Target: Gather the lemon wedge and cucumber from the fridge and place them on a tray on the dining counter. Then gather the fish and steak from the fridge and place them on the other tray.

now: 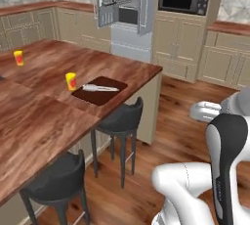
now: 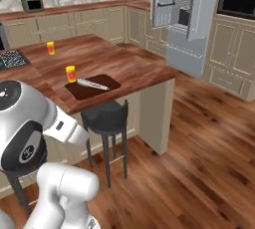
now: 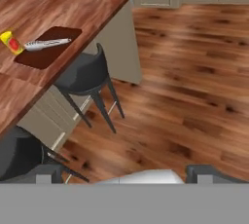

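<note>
Fish, slim silvery-white (image 1: 100, 88), lies on flat dark brown tray (image 1: 111, 95) on wood-topped counter (image 1: 44, 116). Pale grey fridge (image 1: 128, 18) stands open, well apart. End effector (image 3: 125, 172) spread, empty. Most fetching looks undone.

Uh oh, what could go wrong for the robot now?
The silvery fish lies on the dark brown tray, though it belongs on the other one, so the sorting may end up mixed. The fridge doors hang open, so the arm might bump them. Stools by the dining counter could block the base.
</note>
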{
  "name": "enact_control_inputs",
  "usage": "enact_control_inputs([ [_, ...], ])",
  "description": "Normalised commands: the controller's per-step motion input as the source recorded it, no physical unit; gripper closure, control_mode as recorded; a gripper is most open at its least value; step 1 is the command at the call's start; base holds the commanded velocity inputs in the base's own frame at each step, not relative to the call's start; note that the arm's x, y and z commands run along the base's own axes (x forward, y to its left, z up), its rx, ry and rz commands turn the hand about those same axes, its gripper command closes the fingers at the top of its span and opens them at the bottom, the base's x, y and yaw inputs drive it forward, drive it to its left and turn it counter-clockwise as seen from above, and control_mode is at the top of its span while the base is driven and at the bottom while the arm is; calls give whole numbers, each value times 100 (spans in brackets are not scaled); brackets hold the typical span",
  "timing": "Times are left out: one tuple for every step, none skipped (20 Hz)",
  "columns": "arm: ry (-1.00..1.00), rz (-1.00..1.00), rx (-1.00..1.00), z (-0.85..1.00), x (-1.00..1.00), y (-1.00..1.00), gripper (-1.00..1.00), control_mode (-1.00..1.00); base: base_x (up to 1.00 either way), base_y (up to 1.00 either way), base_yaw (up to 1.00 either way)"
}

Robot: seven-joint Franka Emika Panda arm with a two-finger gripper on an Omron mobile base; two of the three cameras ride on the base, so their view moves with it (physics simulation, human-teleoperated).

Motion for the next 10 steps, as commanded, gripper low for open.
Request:
enact_control_inputs([
  [0,0,0,0,0,0,-100,100,87,-100,0],
  [0,0,0,0,0,0,-100,100,86,-100,0],
  [0,0,0,0,0,0,-100,100,88,-100,0],
  [0,0,0,0,0,0,-100,100,89,-100,0],
  [0,0,0,0,0,0,-100,100,90,-100,0],
  [0,0,0,0,0,0,-100,100,90,-100,0],
  [0,0,0,0,0,0,-100,100,92,-100,0],
  [0,0,0,0,0,0,-100,100,93,-99,1],
  [0,0,0,0,0,0,-100,100,94,-99,1],
  [0,0,0,0,0,0,-100,100,98,-97,2],
])
